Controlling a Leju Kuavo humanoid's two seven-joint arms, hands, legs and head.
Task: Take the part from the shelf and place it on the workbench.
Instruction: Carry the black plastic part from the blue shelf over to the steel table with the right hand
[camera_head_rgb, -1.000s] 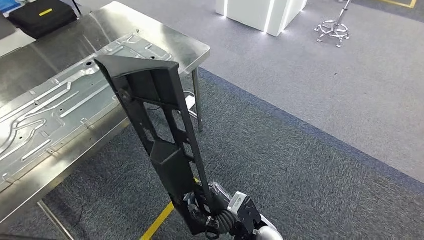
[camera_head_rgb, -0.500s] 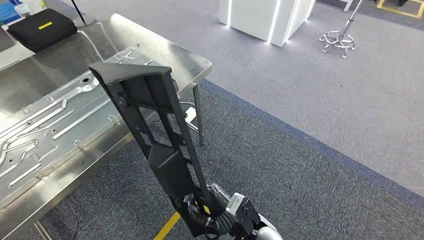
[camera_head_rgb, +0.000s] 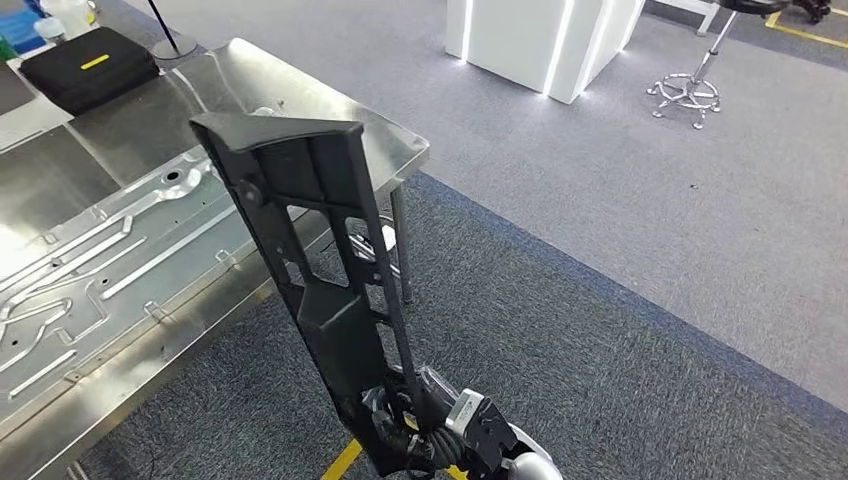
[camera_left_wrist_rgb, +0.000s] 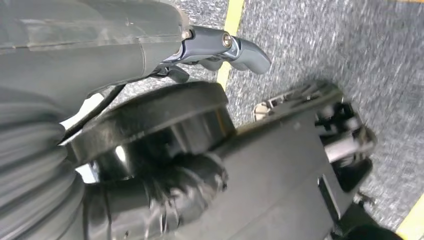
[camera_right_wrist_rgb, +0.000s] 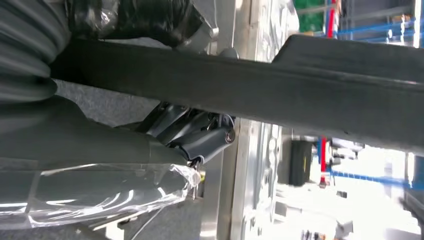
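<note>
We saw the part (camera_head_rgb: 320, 280), a long black plastic piece with ribs and openings, standing almost upright in the air and leaning a little to the left. Its wide upper end was in front of the near right corner of the workbench (camera_head_rgb: 390, 135), above the floor, and it did not rest on the bench. Its lower end was held in the right hand (camera_head_rgb: 425, 435), low in the head view, near the middle. The right arm came up from below, and the hand pointed upward with the dark fingers around the narrow end of the part. In the right wrist view the part (camera_right_wrist_rgb: 280, 85) crossed the picture as a dark bar, with the grey thumb (camera_right_wrist_rgb: 205, 140) on one side of it and the wrapped fingers on the other.

The left hand (camera_left_wrist_rgb: 150, 40) hung over the grey carpet, and its fingers (camera_left_wrist_rgb: 245, 50) were bent with the part between them and the thumb; how far they were closed we could not tell.

On the workbench lay a large stamped metal panel (camera_head_rgb: 110, 260), and a black case (camera_head_rgb: 90, 65) sat at the far left. Further right stood a white lit column (camera_head_rgb: 540, 40) and the base of a stool (camera_head_rgb: 690, 90). A yellow line (camera_head_rgb: 345, 458) ran on the carpet near the hand.
</note>
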